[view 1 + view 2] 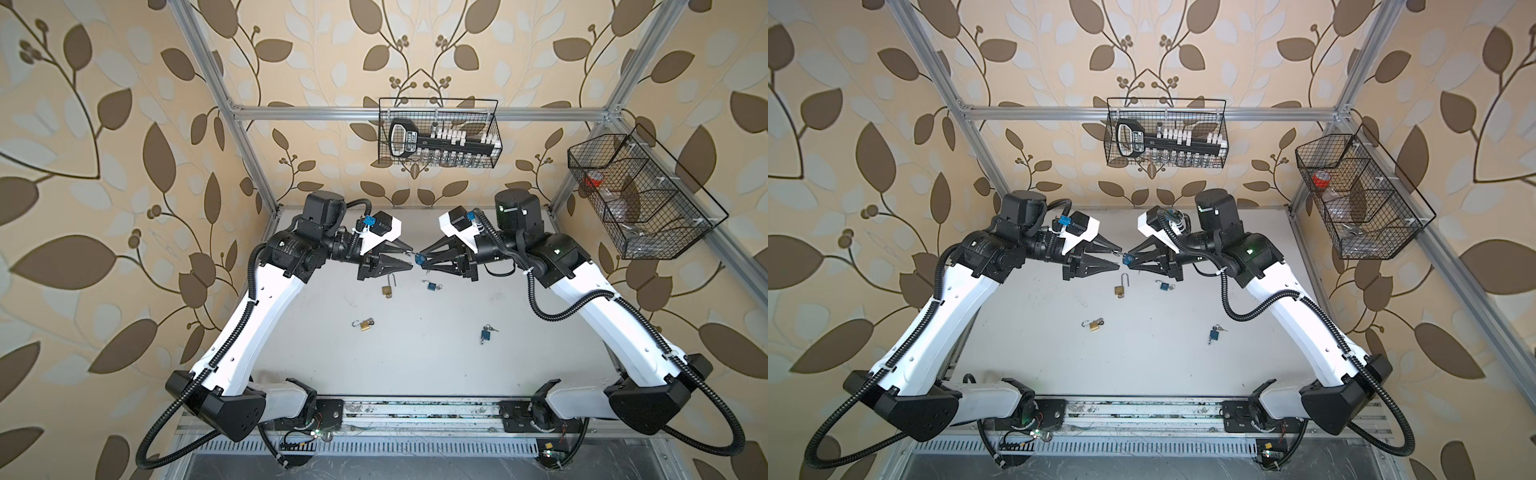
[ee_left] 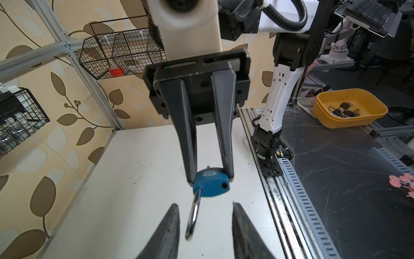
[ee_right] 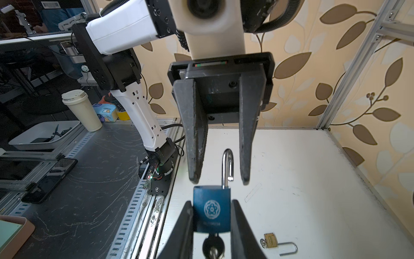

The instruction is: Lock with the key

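Observation:
My right gripper (image 3: 211, 201) is shut on the body of a blue padlock (image 3: 211, 209), held above the white table. A key (image 3: 212, 245) sits in the keyhole at the padlock's underside. The silver shackle (image 3: 227, 166) stands open and points toward my left gripper (image 2: 205, 204). The left gripper is open, its fingers on either side of the shackle (image 2: 193, 215) without touching it. In both top views the two grippers (image 1: 411, 258) (image 1: 1129, 260) meet tip to tip at the back middle of the table, with the blue padlock (image 1: 419, 259) between them.
On the table lie two brass padlocks (image 1: 387, 289) (image 1: 365, 324) and two more blue padlocks (image 1: 431, 285) (image 1: 485, 333) with keys. A wire basket (image 1: 440, 133) hangs at the back, another (image 1: 640, 195) at the right. A yellow tub (image 2: 349, 107) sits beyond the front rail.

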`<act>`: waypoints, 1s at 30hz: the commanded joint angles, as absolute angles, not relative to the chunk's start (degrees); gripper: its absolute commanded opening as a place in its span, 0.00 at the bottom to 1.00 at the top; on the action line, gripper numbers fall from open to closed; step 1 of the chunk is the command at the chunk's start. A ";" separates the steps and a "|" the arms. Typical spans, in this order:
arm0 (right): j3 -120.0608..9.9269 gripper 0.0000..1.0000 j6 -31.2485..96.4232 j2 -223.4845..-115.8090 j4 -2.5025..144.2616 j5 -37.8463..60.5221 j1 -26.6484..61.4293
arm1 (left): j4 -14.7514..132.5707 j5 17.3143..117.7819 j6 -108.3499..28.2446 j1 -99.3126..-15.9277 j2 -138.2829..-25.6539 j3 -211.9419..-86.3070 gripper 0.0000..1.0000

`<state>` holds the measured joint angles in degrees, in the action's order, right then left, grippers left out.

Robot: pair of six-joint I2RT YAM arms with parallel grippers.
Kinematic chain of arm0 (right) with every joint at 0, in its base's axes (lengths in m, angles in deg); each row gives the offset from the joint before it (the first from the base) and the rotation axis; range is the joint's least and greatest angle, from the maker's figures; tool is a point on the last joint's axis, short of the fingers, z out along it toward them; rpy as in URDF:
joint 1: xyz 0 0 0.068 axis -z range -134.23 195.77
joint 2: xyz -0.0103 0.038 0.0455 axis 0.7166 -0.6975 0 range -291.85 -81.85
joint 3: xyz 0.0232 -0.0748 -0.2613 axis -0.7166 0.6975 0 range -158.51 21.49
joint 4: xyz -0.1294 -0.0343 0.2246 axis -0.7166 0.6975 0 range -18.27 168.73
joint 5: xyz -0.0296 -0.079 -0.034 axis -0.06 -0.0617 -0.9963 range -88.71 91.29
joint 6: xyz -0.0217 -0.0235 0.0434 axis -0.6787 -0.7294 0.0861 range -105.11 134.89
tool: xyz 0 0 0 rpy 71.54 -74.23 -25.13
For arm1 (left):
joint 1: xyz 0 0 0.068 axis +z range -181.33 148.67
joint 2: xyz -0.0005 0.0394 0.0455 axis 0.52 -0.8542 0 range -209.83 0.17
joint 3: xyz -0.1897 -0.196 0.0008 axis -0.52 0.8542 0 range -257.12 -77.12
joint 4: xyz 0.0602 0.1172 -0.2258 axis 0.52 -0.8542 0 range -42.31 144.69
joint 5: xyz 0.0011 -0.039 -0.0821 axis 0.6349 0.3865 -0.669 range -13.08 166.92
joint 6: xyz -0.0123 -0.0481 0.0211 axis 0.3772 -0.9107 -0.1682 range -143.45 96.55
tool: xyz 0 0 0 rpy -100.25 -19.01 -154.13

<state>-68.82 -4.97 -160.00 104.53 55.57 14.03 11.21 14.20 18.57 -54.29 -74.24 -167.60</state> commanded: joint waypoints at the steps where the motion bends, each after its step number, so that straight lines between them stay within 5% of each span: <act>1: -68.16 0.00 -6.20 -159.05 103.79 55.34 14.07 | 11.56 14.08 20.09 -54.97 -73.92 -169.85 0.38; 12: -68.51 0.00 -8.05 -159.98 107.24 53.12 14.08 | 13.56 14.08 18.52 -54.97 -72.86 -169.50 0.43; 30: -68.25 0.00 -7.83 -160.13 107.59 51.73 14.10 | 13.74 13.56 18.04 -54.97 -72.95 -169.48 0.19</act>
